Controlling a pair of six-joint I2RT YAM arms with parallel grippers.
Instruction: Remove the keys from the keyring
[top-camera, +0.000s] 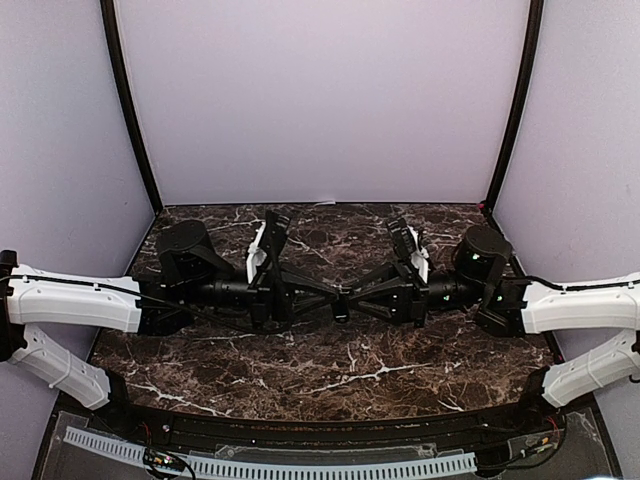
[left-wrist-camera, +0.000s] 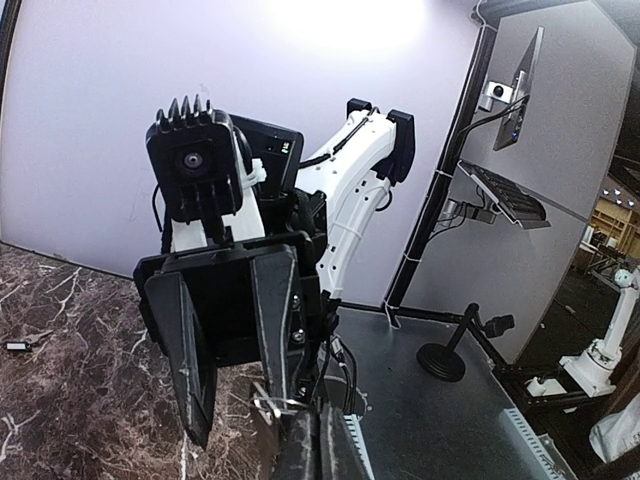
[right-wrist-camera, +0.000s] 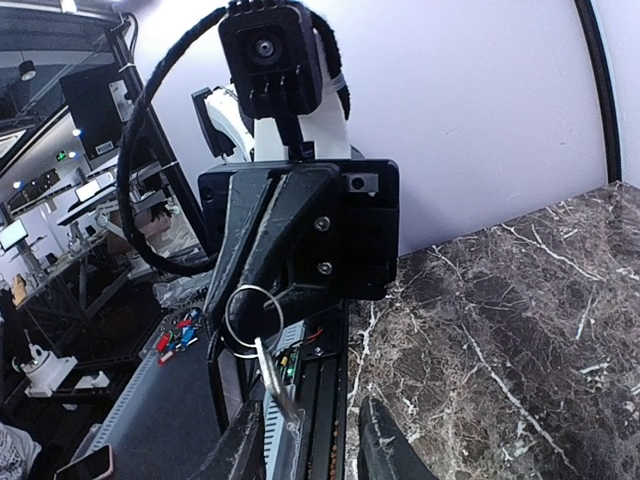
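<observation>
Both arms meet tip to tip above the middle of the marble table (top-camera: 330, 375). My left gripper (top-camera: 335, 303) (left-wrist-camera: 315, 445) is shut on the thin silver keyring (right-wrist-camera: 245, 320) (left-wrist-camera: 270, 405). A slim silvery key (right-wrist-camera: 272, 385) hangs from the ring and slants down toward my right gripper (right-wrist-camera: 305, 455) (top-camera: 351, 303). The right jaws stand apart, and the key's tip lies against the left finger (right-wrist-camera: 240, 450), well clear of the other finger (right-wrist-camera: 385, 450). A tiny dark oblong piece with a white glint (left-wrist-camera: 15, 345), likely another key, lies on the table.
Lilac walls (top-camera: 320, 100) close in the table at the back and both sides. A black rail with a white cable chain (top-camera: 270, 465) runs along the near edge. Beyond the table are a monitor stand (left-wrist-camera: 445, 355) and small coloured bits on a grey bench (right-wrist-camera: 175, 335).
</observation>
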